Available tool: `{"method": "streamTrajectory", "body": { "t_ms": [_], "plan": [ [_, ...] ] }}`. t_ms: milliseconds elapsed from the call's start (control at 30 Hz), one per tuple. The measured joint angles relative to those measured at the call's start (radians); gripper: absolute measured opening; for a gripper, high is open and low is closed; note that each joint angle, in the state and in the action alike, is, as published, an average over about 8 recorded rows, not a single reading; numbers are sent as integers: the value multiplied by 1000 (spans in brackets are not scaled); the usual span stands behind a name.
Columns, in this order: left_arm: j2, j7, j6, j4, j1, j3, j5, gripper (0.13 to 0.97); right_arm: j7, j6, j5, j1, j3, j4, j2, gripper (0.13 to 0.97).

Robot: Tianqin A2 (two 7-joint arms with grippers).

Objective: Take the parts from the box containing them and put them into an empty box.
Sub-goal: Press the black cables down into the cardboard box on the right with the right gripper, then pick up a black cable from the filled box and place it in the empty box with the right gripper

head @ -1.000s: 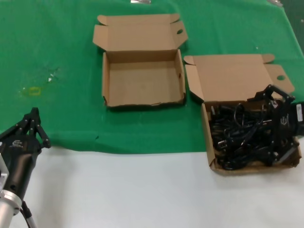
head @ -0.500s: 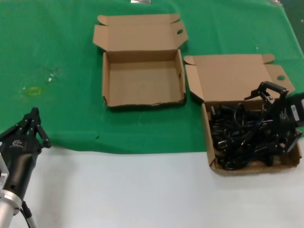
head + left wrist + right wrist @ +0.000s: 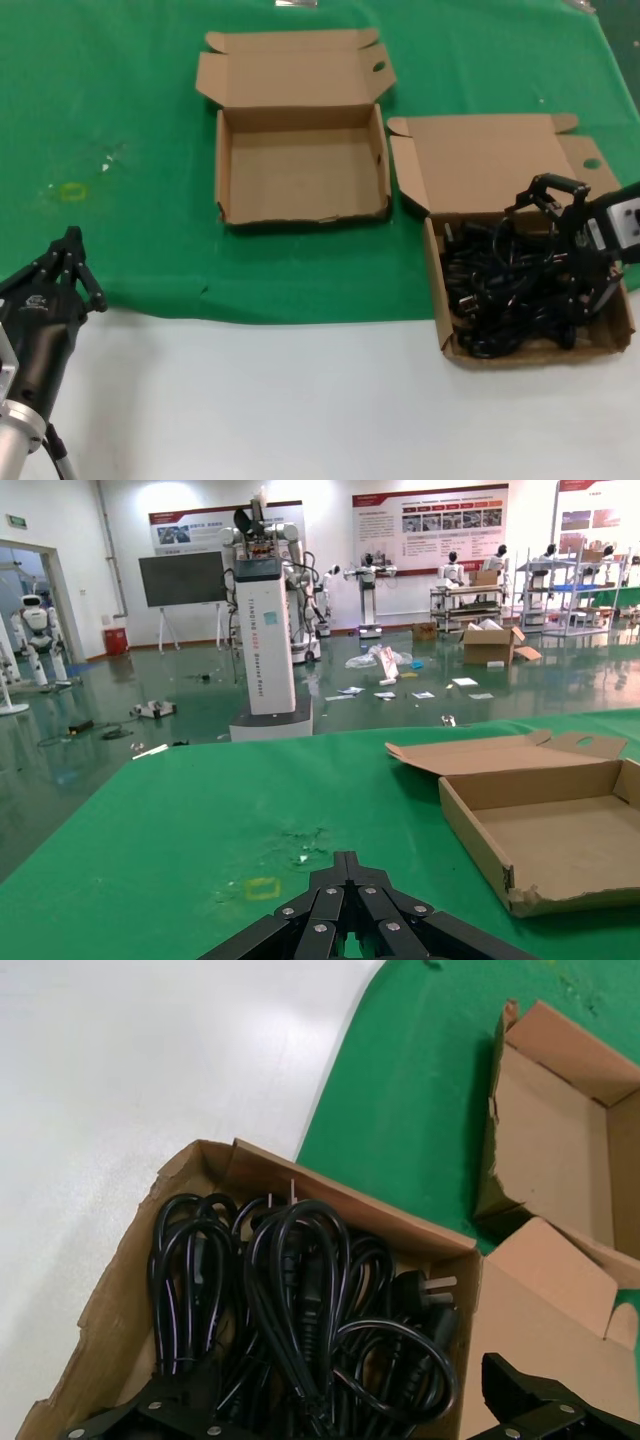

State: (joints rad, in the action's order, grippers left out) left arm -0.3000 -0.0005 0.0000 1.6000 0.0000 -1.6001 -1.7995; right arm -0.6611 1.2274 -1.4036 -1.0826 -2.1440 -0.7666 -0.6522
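Note:
The black power cords lie coiled in the brown box at the right, its lid folded back. The empty box stands open at the middle back. My right gripper is open just above the cords on the box's right side, and holds nothing. In the right wrist view the cords fill the box between the spread fingers; the empty box lies beyond. My left gripper is shut and empty at the near left, also in its wrist view.
A green cloth covers the far half of the table; the near half is white. A small yellow mark is on the cloth at the left. The empty box shows in the left wrist view.
My right gripper has shifted a little leftward and farther back over the cords and turned; it stays open. The left arm has not moved.

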Motion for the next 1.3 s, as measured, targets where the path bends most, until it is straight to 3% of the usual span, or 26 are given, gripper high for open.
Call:
{"method": "streamTrajectory", "body": {
  "t_ms": [233, 533, 833, 1100, 1300],
  "plan": [
    [0, 0, 0, 0, 0, 0, 0, 144, 4, -7, 29, -23, -12, 35, 29, 923],
    [0, 0, 0, 0, 0, 0, 0, 144, 17, -9, 42, -23, -13, 31, 37, 808],
    [0, 0, 0, 0, 0, 0, 0, 144, 35, -14, 40, 9, -2, -9, 17, 622],
    [0, 0, 0, 0, 0, 0, 0, 144, 64, -14, 36, 46, 9, -63, -15, 406],
    [0, 0, 0, 0, 0, 0, 0, 144, 92, -10, 34, 68, 17, -112, -41, 369]
  ]
}}
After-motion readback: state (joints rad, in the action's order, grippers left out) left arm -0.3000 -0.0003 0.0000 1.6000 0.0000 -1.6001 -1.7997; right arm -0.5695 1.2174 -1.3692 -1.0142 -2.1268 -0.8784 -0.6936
